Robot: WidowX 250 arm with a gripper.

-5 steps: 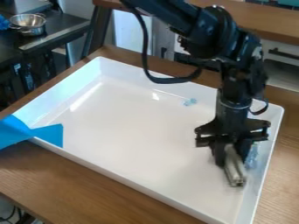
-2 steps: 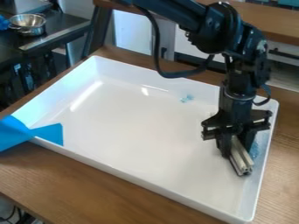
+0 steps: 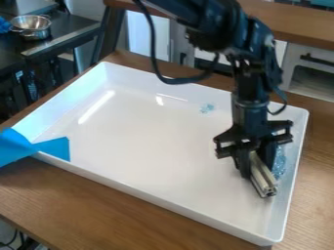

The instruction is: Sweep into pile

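OK, we have the fingers [image 3: 243,165] clenched on a metal bar [image 3: 263,179], low over the tray [image 3: 150,139] toward the view's right. We read the bar as the sweeping tool. Its long axis slants down and a bit right in view, free end pointing at the near right corner. Key relation: the main blue bits [image 3: 280,165] lie just beside fingers and bar, on the view's right, between them and the tray's right wall. Can't tell if the bar touches them. Further out, we see a small blue cluster [image 3: 207,108] up and left of the fingers, well apart, near the far wall. Pile not done, we judge: the two groups sit separate. Next we'd want the bar beyond that cluster, broadside to the path, then a drag toward the main bits. Risk: bits slip past the bar's ends. Tray is on the wooden bench [image 3: 98,202], blue sheet [image 3: 53,148] over its left edge.
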